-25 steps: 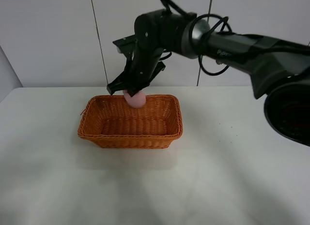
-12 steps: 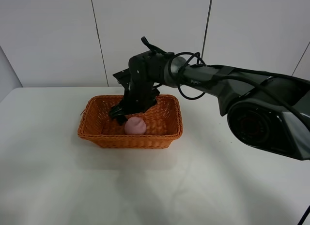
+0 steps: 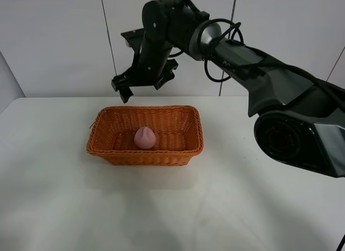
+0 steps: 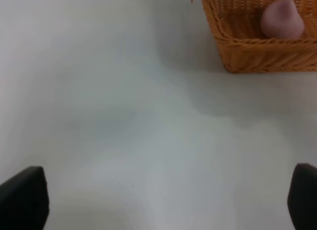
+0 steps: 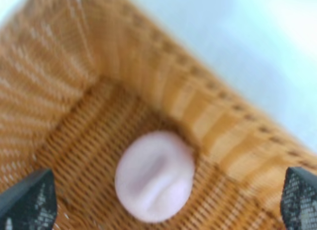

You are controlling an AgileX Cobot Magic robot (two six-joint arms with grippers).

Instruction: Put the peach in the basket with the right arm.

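The peach (image 3: 145, 137) is a small, matte, pale pink fruit, rounded, with a little point at its top. The right wrist view shows it (image 5: 155, 176) blurred but with a shallow crease running down its face. It lies on the woven floor of the basket (image 3: 151, 156), about midway along its length and close to the long wall nearest the high camera, touching nothing but wicker. It is much smaller than the basket. The basket is rectangular, orange-brown wicker with sloping sides and a braided rim. It stands upright on the white table (image 3: 242, 197) and holds the peach. In the left wrist view a corner of the basket (image 4: 257, 47) shows with the peach (image 4: 282, 20) inside it. The black right arm (image 3: 253, 62) reaches across from the right, and the right gripper (image 3: 141, 88) hangs above the basket's back rim, well clear of the fruit. Its fingers (image 5: 29, 200) are spread wide and grip nothing. The left gripper (image 4: 162, 198) hovers over bare table beside the basket, its two dark fingertips far apart and empty.
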